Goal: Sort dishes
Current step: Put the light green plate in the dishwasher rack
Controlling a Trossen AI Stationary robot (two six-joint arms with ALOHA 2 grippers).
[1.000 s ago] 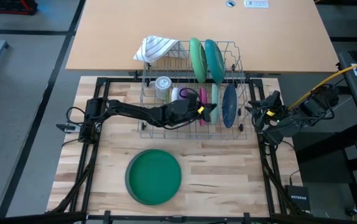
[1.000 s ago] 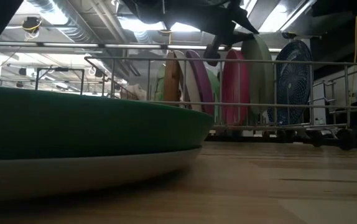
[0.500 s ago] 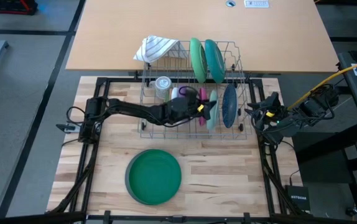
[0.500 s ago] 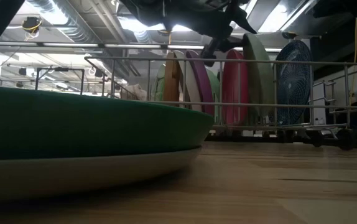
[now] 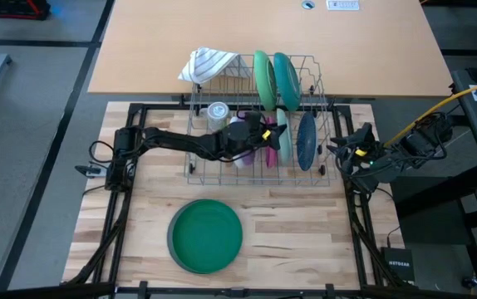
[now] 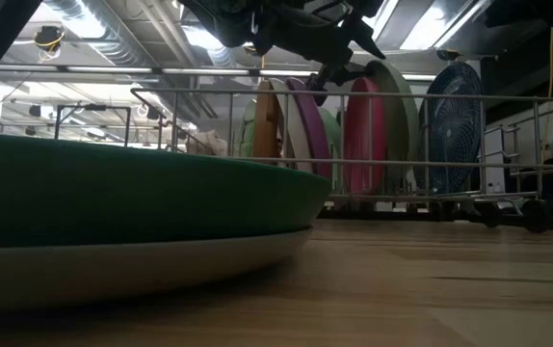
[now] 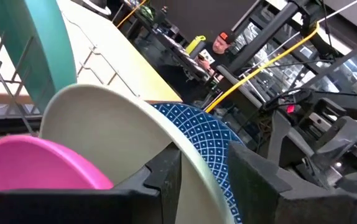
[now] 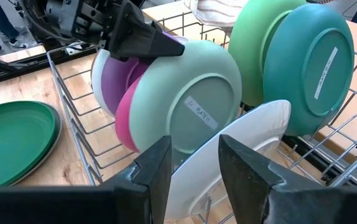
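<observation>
A wire dish rack (image 5: 195,170) holds several plates on edge: teal (image 5: 287,79), green (image 5: 262,76), blue patterned (image 5: 306,141), pink (image 7: 35,171), purple (image 8: 113,74). My left gripper (image 5: 269,133) reaches over the rack from the left and is part open astride a pale green plate (image 5: 282,137) (image 8: 191,99) that stands between the pink and blue ones. A large dark green plate (image 5: 206,235) lies flat on another pale dish near the table's near edge. My right gripper (image 8: 194,162) waits open at the table's right edge, aimed at the rack. My left gripper has the pale green plate's upper rim (image 7: 194,155) (image 8: 188,46) between its two part-open fingers (image 7: 160,180), one on each face. It comes from the table's left, nearly level. The plate stands on edge inside the rack; its lower edge is hidden behind the blue plate's white underside (image 8: 228,155).
A small clear glass (image 5: 217,112) and a striped white cloth (image 5: 208,64) sit at the rack's far left. Beyond the rack lies a tan tabletop (image 5: 155,41). Bare wood (image 5: 305,232) stretches right of the green plate. Cables (image 5: 438,116) hang by the right arm.
My left gripper has moved toward the far edge and opened a little around the pale green plate. The plate still stands in the rack, its top rim tipping toward the pink plate.
</observation>
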